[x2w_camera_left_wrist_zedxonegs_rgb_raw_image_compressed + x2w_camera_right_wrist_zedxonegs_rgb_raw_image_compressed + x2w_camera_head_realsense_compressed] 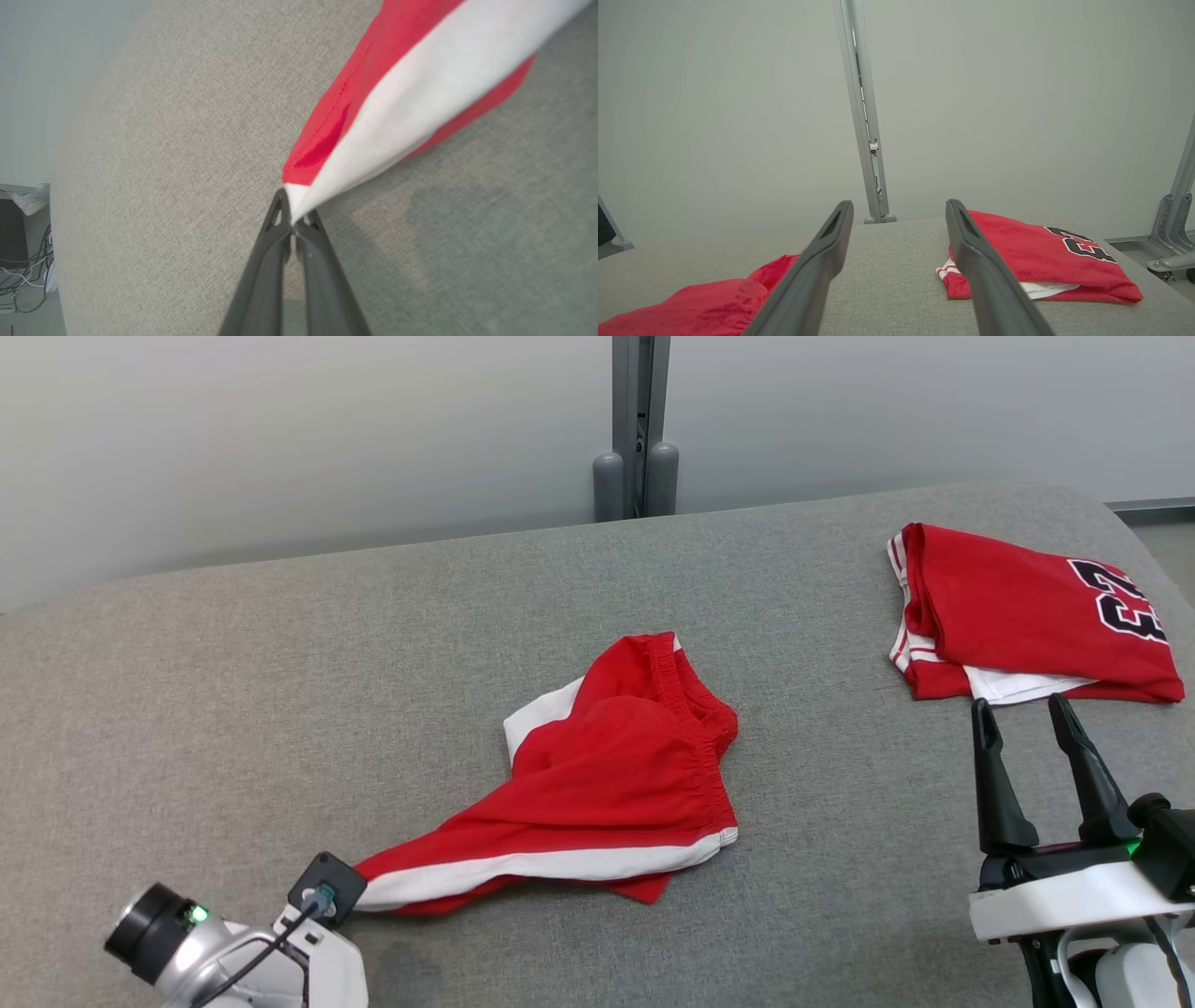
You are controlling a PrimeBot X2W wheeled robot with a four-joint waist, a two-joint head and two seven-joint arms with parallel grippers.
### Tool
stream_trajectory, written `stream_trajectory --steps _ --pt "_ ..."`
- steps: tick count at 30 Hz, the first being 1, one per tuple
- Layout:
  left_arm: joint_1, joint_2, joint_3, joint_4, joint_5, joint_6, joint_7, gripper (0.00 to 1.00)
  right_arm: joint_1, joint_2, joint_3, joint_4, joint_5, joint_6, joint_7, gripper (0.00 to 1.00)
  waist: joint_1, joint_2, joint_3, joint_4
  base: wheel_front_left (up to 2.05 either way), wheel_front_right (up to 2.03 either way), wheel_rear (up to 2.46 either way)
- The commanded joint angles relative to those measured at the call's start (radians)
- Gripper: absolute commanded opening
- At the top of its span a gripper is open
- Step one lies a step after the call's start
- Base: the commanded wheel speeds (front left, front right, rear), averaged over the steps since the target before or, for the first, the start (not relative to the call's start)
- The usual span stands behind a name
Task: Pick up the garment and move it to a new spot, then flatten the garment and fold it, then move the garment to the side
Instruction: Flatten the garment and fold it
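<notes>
Close up, we see our left hand (293,219) clamped on a corner of the shorts (607,775), which stretch up-right; right hand (1020,709) gapes empty.

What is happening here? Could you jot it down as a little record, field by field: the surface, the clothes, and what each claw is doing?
surface: grey fabric-covered table
left gripper: shut on a corner of the red shorts
red shorts: crumpled mid-table, white-striped edge stretched toward the left gripper
right gripper: open, holding nothing, just short of the red jersey
red jersey: folded, far right of the table
</notes>
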Motion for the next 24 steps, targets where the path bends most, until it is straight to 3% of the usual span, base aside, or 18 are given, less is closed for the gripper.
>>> stream_trajectory --steps 1,4,5,6,9,13,19,24 --pt "0.018 0.001 0.003 -0.007 -0.012 0.007 0.006 0.0 0.004 -0.008 -0.007 0.001 0.003 0.0 0.0 1.0 0.0 0.0 0.001 -0.001 0.0 0.0 0.0" --pt "0.049 -0.012 -0.002 -0.021 -0.029 0.018 0.004 0.0 0.006 -0.008 -0.015 0.002 0.002 0.0 0.0 1.0 0.0 0.0 0.002 -0.001 0.0 0.0 0.0" --pt "0.066 -0.026 -0.001 -0.014 -0.044 0.021 -0.008 0.81 0.005 -0.006 -0.012 0.006 0.0 0.0 0.0 1.0 0.0 0.0 0.001 0.001 0.0 0.0 0.0" --pt "0.073 -0.031 -0.001 -0.006 -0.054 0.019 -0.013 1.0 0.004 -0.006 -0.01 0.009 0.0 0.0 0.0 1.0 0.0 0.0 -0.001 0.002 0.0 0.0 0.0" --pt "0.085 -0.047 0.012 -0.009 -0.072 0.03 -0.04 1.0 0.004 -0.006 -0.008 0.016 0.0 0.0 0.0 1.0 0.0 0.0 -0.01 0.006 0.0 0.0 0.0" --pt "0.111 -0.026 0.053 -0.047 -0.091 0.068 -0.087 1.0 0.015 -0.012 -0.011 0.02 0.002 0.0 0.0 1.0 0.0 0.0 -0.028 0.013 0.0 0.0 0.0" --pt "0.162 0.035 0.148 -0.173 -0.124 0.158 -0.121 1.0 0.025 -0.017 -0.015 0.008 0.007 0.0 0.0 1.0 0.0 0.0 -0.043 0.024 0.0 0.0 0.0" --pt "0.194 0.038 0.229 -0.279 -0.157 0.227 -0.183 1.0 0.033 -0.017 -0.014 0.002 0.009 0.0 0.0 1.0 0.0 0.0 -0.046 0.033 0.0 0.0 0.0"
